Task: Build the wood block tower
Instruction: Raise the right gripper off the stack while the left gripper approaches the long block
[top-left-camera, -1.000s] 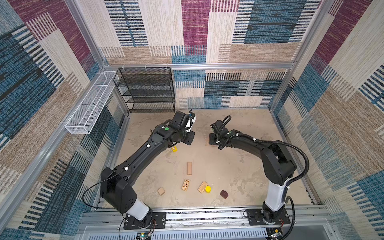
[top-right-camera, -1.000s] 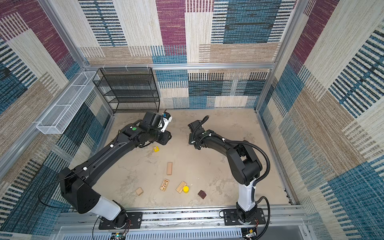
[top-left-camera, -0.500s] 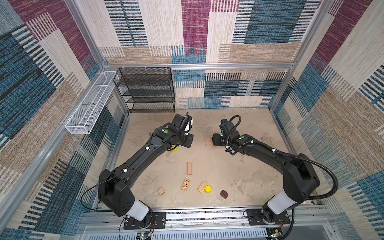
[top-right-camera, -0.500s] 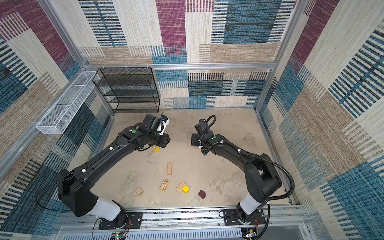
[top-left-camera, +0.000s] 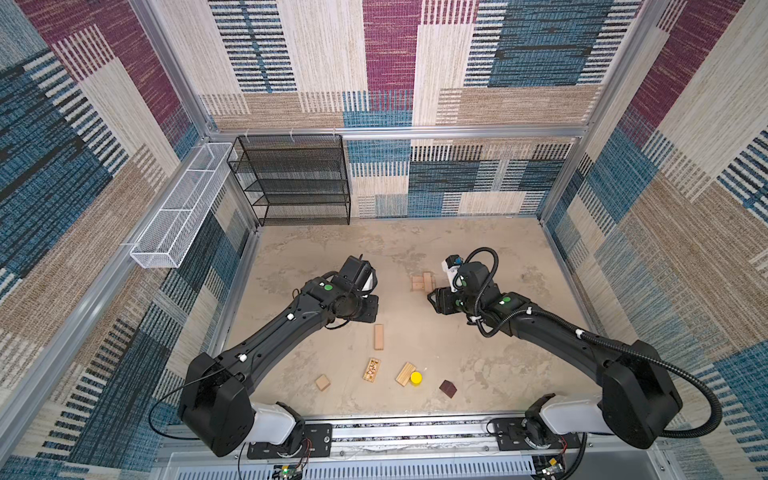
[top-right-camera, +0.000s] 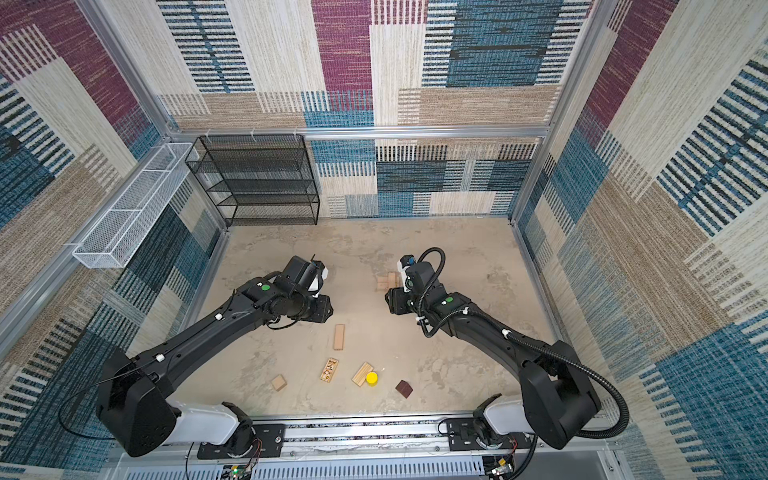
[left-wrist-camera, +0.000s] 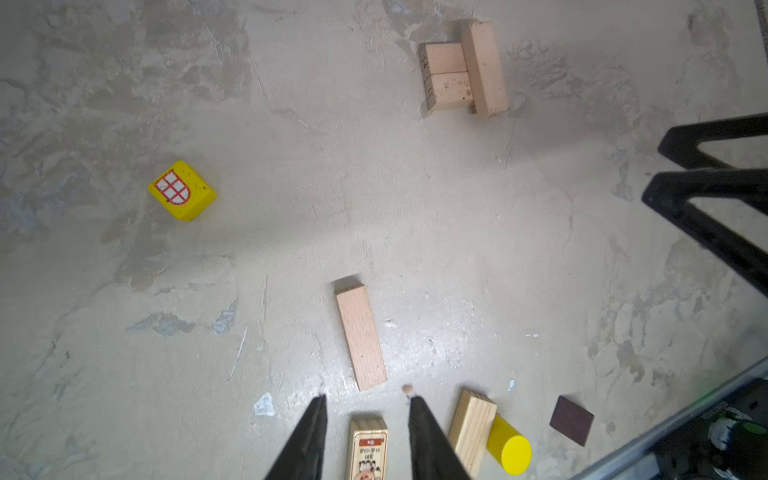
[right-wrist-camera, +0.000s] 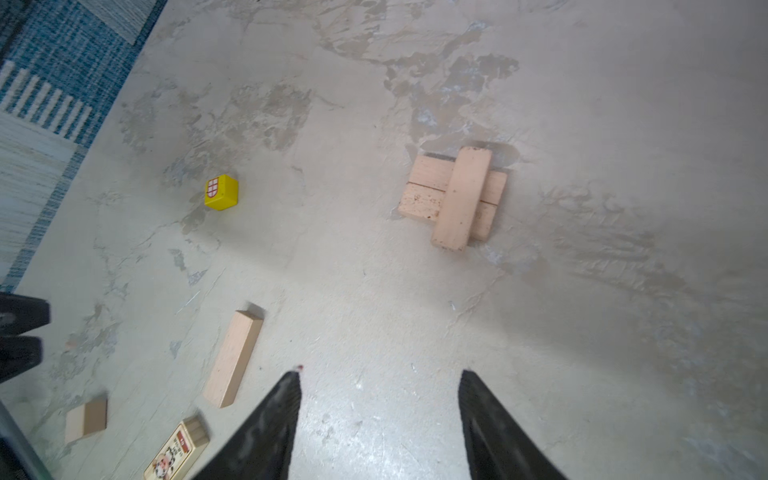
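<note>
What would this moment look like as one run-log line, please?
wood block tower: two layers, top crossed | left gripper: open, empty | right gripper: open, empty

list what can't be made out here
Yellow cube: hidden in both top views by the left arm.
Printed plank: cut off by the left wrist view's edge.
Tan cube: blurred in the right wrist view.
Tower's lower planks: middles under the crossing plank, all views.

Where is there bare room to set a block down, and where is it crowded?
Bare: the far strip between the black shelf and the started tower, running to the far right corner. Crowded: the near edge, where tan cube, printed plank, yellow cylinder and brown block cluster.
</note>
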